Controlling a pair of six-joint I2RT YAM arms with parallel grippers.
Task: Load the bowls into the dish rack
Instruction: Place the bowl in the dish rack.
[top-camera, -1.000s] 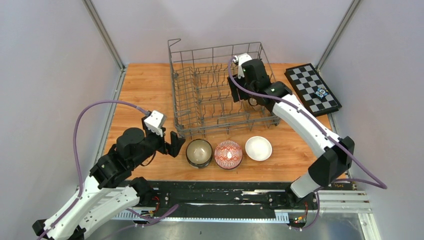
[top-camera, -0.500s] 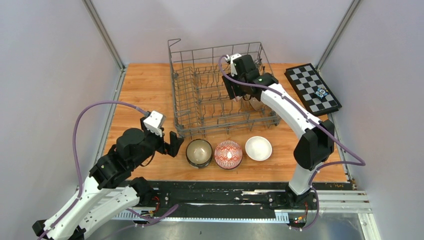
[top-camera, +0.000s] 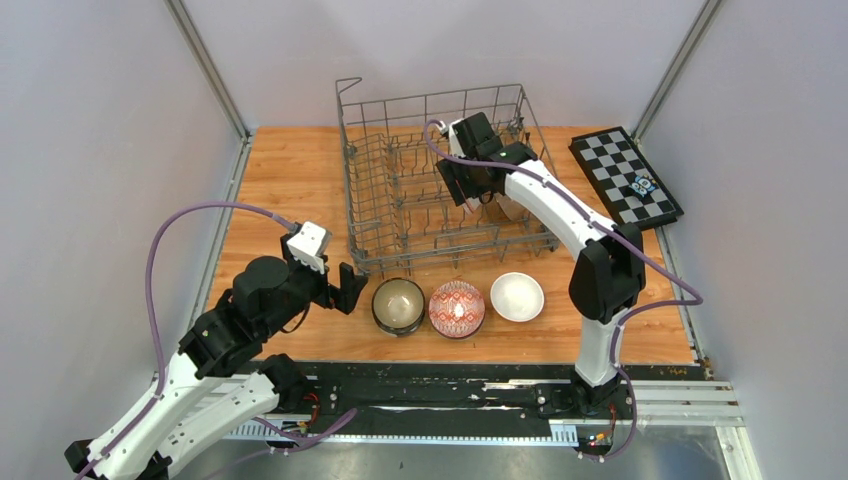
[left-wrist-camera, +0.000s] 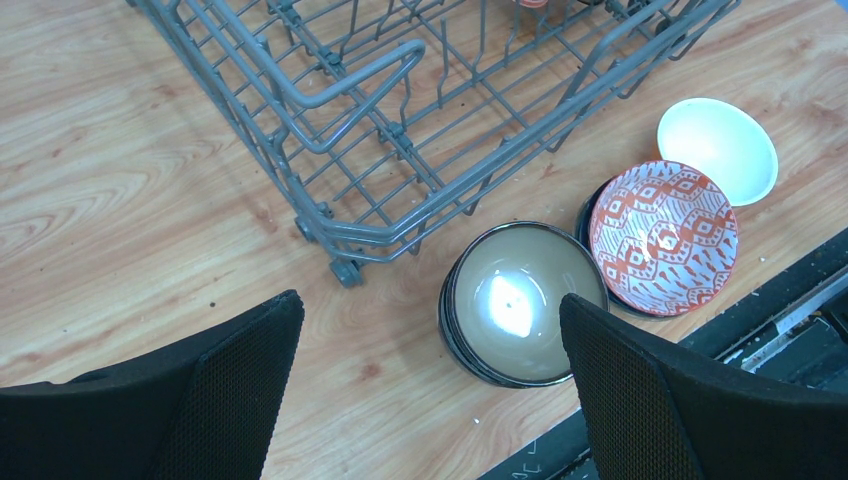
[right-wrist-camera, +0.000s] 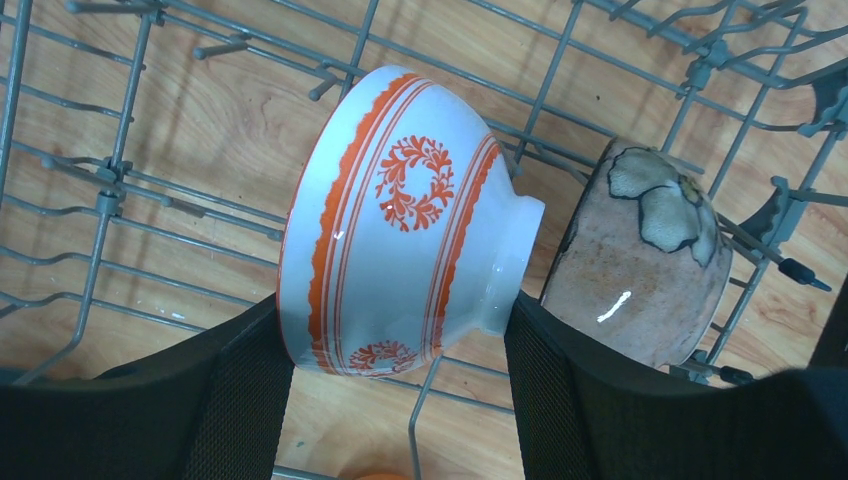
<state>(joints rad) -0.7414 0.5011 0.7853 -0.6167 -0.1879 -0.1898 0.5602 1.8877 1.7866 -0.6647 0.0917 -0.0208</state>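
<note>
Right wrist, right gripper (right-wrist-camera: 395, 350) clamped on orange-trimmed white bowl (right-wrist-camera: 400, 200), sideways in dish rack (top-camera: 400, 200), left gripper (left-wrist-camera: 427, 330) jaws wide apart near dark-rimmed beige bowl (left-wrist-camera: 520, 300)

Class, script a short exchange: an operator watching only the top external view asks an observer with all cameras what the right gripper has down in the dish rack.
Operator: The arm hides the right gripper. Is it holding anything?
Observer: Yes. Its jaws clamp a white bowl with orange bands, turned on its side.
Operator: Is any other bowl in the dish rack?
Observer: A pinkish flowered bowl lies among the tines, right beside the held bowl's foot.
</note>
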